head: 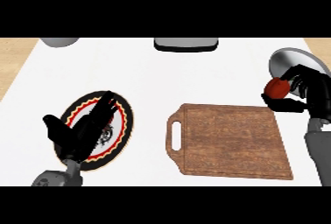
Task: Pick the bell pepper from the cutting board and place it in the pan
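The right forearm (pixel 315 144) rises from the lower edge at the far right and ends in the right hand (pixel 315 89), which carries the task's thing. The red bell pepper (pixel 277 88) is no longer on the cutting board (pixel 233 140): it sits in that hand, with fingers curled over its top and far side and the thumb hooked beneath it. It looks roundish, a little taller than wide, and the stem end cannot be made out.

The relation that matters is pepper to pan. The grey pan (pixel 291 61) lies just beyond the pepper and slightly to its right, and the pepper overlaps its near rim in this view. Whether the pepper is truly above the pan or only short of its rim cannot be told from this angle. The coming move is likely a short carry away from the robot and rightward, then an opening of the fingers.

Just beside the pepper, toward the robot and leftward, is the board's far right corner; the wooden board lies bare on the white bench (pixel 149 74), handle slot to its left. Well apart, the left hand (pixel 81 135) hangs over a patterned plate (pixel 127 116), fingers straight and spread, holding nothing; it is the nearer hand.
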